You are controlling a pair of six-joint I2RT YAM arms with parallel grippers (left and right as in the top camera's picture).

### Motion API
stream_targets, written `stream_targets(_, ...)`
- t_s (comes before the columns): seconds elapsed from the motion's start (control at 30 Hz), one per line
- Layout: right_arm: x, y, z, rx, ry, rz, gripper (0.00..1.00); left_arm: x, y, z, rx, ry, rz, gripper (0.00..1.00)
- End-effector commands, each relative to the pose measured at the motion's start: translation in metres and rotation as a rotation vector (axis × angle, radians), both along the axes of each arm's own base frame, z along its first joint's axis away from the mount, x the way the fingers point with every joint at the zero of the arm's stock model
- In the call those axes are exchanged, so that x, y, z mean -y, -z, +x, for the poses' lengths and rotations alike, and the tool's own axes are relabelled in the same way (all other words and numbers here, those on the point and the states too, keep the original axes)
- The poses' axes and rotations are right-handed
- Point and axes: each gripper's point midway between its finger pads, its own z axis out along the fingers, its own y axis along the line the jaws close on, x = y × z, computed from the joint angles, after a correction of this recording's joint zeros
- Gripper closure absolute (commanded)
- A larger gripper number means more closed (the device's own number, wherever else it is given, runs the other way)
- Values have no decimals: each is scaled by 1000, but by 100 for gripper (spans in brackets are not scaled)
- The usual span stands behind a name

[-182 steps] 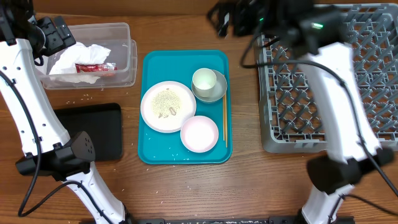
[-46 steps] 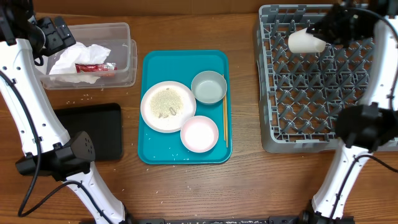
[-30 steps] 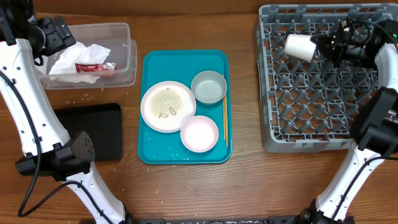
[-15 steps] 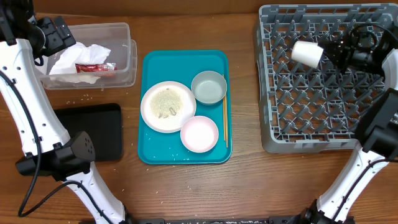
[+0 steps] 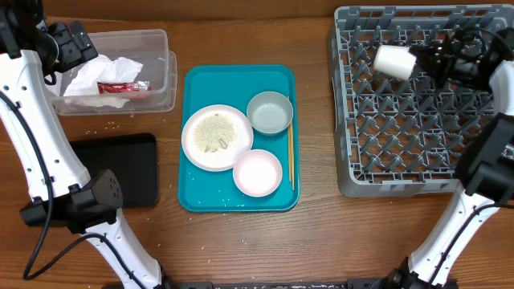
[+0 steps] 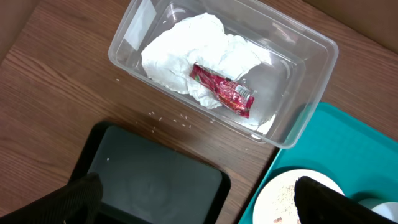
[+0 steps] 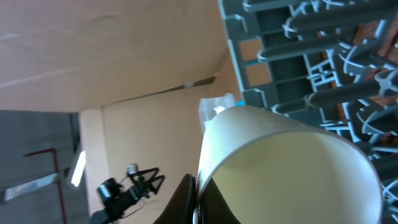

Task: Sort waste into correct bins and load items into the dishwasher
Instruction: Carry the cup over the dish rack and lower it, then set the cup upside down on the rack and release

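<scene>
My right gripper [image 5: 422, 61] is shut on the rim of the small white cup [image 5: 393, 62], which it holds on its side over the back left of the grey dish rack [image 5: 418, 164]. The right wrist view shows the cup [image 7: 292, 162] close up, its rim pinched by my right gripper [image 7: 198, 200]. The white plate [image 5: 217, 137] with rice, the smaller dish [image 5: 258, 172], the grey bowl [image 5: 269, 112] and the chopsticks [image 5: 290, 156] lie on the teal tray [image 5: 201, 197]. My left gripper [image 6: 199, 205] hangs open high up by the clear tub.
The clear tub [image 5: 166, 80] at the back left holds the crumpled napkin [image 6: 180, 56] and the red wrapper [image 6: 222, 91]. Loose rice grains [image 5: 108, 125] lie on the wood between the tub and the black tray [image 5: 120, 168].
The cup has left the grey bowl and now hangs over the rack in my right gripper. Over the last second it only shifted a little. The left arm has stayed still.
</scene>
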Motion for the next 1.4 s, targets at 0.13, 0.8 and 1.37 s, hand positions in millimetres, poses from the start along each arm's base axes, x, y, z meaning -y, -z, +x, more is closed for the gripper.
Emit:
stream_targets(0.13,1,24,-1,-137,42,-140,92,-2,-3,-2,1,13,16,0)
stream_targets(0.8,95,-25,-31,-301,277,-490,77,-2,-3,-2,1,13,16,0)
stream_targets(1.37,-5,1,-21,-412,173,-1207,93,-2,-3,-2,0,13,16,0)
